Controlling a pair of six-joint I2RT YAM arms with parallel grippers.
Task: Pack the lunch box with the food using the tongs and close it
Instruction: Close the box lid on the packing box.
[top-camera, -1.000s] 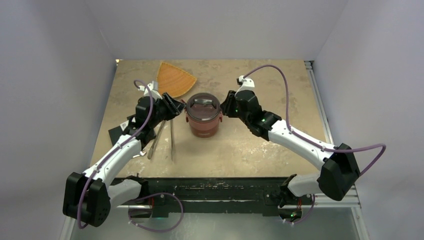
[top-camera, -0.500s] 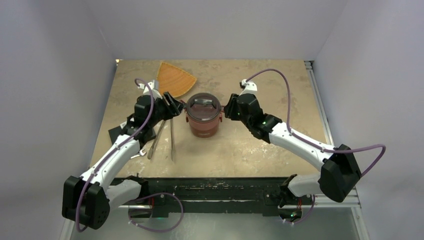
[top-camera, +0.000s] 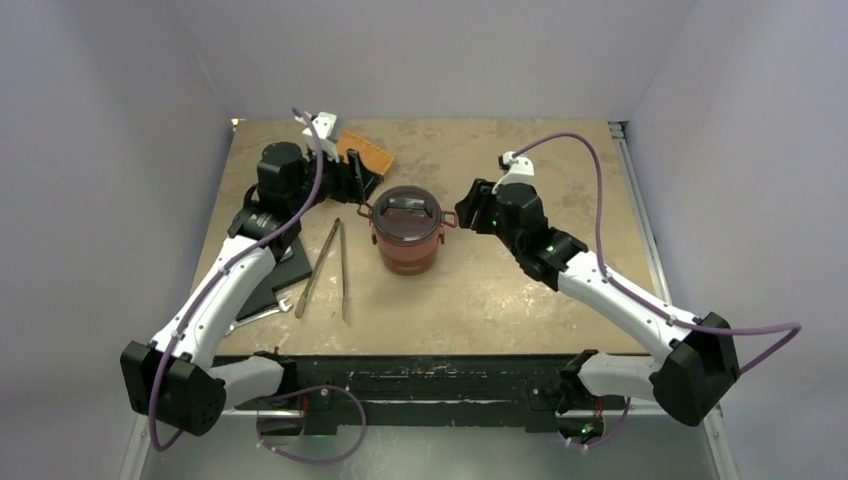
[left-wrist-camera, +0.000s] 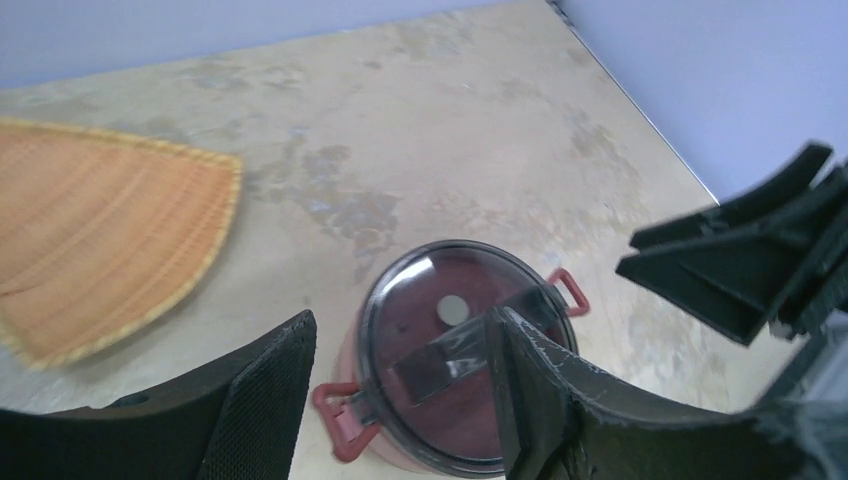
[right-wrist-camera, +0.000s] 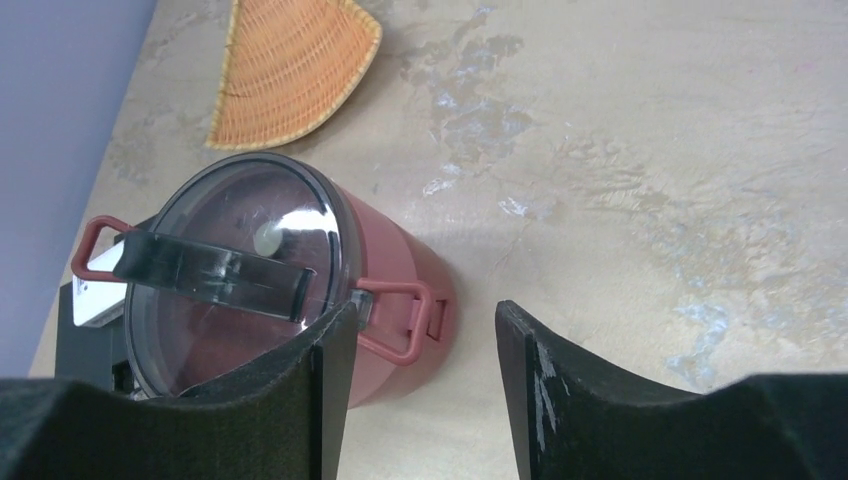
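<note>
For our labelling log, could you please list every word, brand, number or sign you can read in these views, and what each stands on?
No text can be read in any view. The lunch box, its clear lid, the woven tray and the tongs show no readable lettering or marks.

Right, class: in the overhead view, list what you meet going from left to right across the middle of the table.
wrench → tongs → lunch box → right gripper
</note>
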